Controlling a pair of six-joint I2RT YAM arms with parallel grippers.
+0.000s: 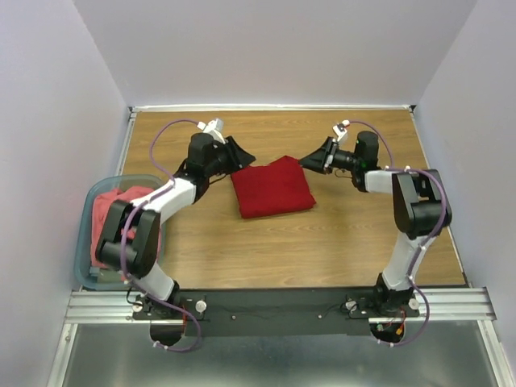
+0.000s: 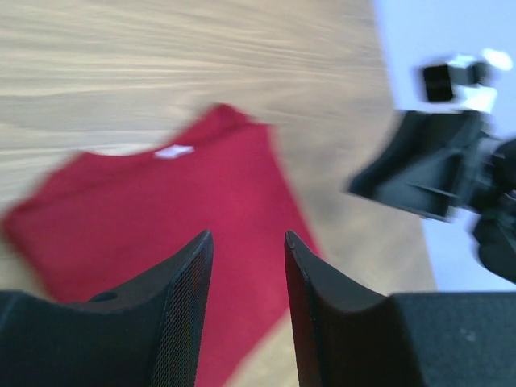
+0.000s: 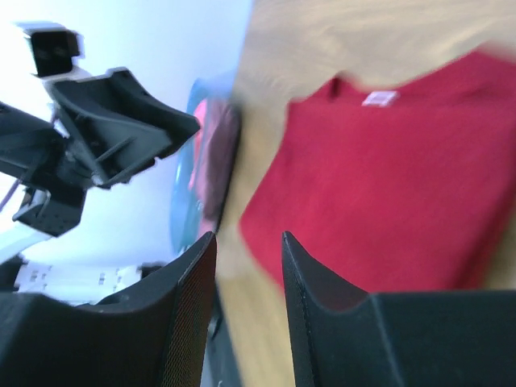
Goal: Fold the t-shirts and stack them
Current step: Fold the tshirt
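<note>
A deep crimson t-shirt [image 1: 272, 187] lies folded into a rough square on the wooden table, mid-back. It also shows in the left wrist view [image 2: 161, 201] and the right wrist view [image 3: 387, 185], its small white neck label [image 2: 174, 151] facing up. My left gripper [image 1: 244, 157] hovers at the shirt's back left corner, open and empty [image 2: 247, 235]. My right gripper [image 1: 307, 161] hovers at the shirt's back right corner, open and empty [image 3: 247, 235]. A coral-pink t-shirt [image 1: 110, 211] lies crumpled in the tub at the left.
A translucent blue-grey plastic tub [image 1: 87, 242] stands at the table's left edge beside the left arm. White walls close in the table at the back and both sides. A metal rail [image 1: 274, 305] runs along the near edge.
</note>
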